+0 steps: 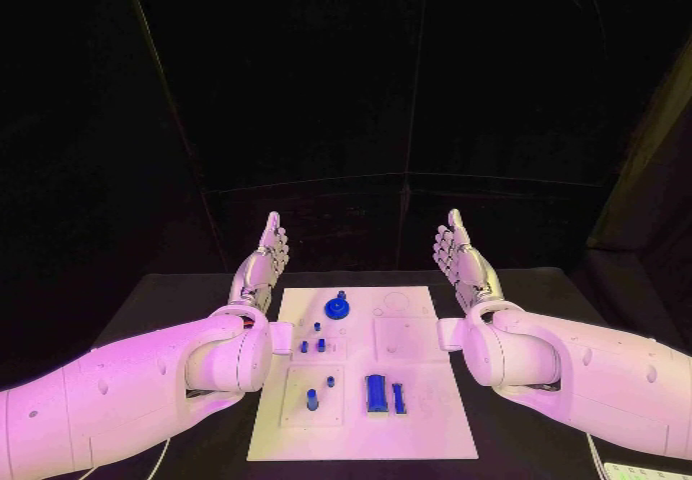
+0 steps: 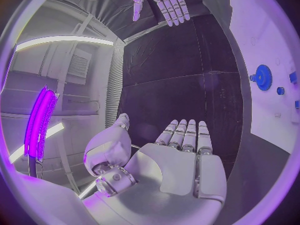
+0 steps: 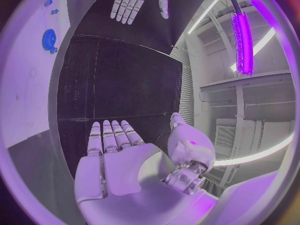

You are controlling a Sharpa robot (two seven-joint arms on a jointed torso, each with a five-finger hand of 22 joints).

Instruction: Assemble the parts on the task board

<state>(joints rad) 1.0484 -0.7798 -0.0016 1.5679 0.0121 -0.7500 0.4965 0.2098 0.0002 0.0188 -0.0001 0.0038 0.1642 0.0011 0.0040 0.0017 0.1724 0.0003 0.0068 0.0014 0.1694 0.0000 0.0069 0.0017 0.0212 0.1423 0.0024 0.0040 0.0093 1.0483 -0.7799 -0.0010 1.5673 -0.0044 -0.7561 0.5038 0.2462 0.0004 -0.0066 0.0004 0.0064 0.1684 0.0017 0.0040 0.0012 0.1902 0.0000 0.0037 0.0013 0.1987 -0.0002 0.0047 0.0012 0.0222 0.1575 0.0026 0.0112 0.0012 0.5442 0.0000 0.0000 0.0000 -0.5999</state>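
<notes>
Board (image 1: 433, 420) white, centred on black bench (image 1: 173, 300), between the two arms. Left robot hand (image 1: 261, 265) raised at board's left edge, fingers straight and together, palm toward the board, holding nothing. Right robot hand (image 1: 464, 262) mirrored at right edge, same flat pose, also holding nothing. Neither touching the board or any part. Blue gear (image 1: 336, 306) near the far end of board, apparently seated on its post; also visible from left wrist view (image 2: 263, 77) and right wrist view (image 3: 49, 39). Small blue pegs (image 1: 312, 345) clustered left of centre, some standing upright; cannot tell whether pressed home or just resting. Two more pegs (image 1: 312, 400) in near-left recess. Larger blue block (image 1: 375, 392) with a slim blue piece (image 1: 398, 398) just beside it in near-middle area, looks like loose stock or partly fitted, not resolvable. Several recesses on right half of board appear unfilled. Judgement: early or at a pause, most insertion work likely left; gear possibly done. Next move presumably a reach down to a peg or the block, needing a fine pinch given part size; risk of knocking neighbouring upright pegs.
</notes>
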